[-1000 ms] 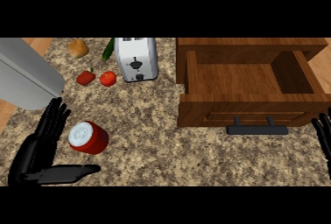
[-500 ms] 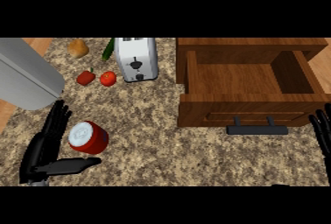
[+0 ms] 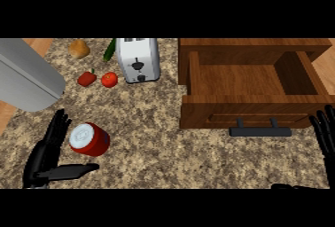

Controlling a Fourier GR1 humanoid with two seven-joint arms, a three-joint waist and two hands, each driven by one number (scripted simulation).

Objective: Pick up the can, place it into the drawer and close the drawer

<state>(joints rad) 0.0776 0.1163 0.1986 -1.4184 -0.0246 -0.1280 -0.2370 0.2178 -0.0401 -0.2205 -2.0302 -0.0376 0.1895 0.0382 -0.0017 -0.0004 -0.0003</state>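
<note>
The short red can with a white lid [image 3: 89, 139] stands upright on the speckled brown granite counter [image 3: 157, 150], at the lower left, well apart from the open wooden drawer [image 3: 252, 84] at the upper right. The left hand [image 3: 47, 155] sits right beside the can on its left: the straight black fingers [image 3: 56, 133] run up along the can's left side, just next to the white lid, and whether they touch it is too close to call. The thumb [image 3: 71, 171] stretches out to the right below the can, so the can sits in the wide angle between fingers and thumb, with nothing curled round it. The fingers are spread and released. Over at the right edge, the right hand [image 3: 325, 133] shows with fingers up and relaxed, just right of the drawer's black handle [image 3: 260, 131]. Behind, a white toaster [image 3: 137, 60] stands near a red tomato [image 3: 109, 79], a red pepper [image 3: 86, 79] and a big grey cylinder [image 3: 26, 75].
</note>
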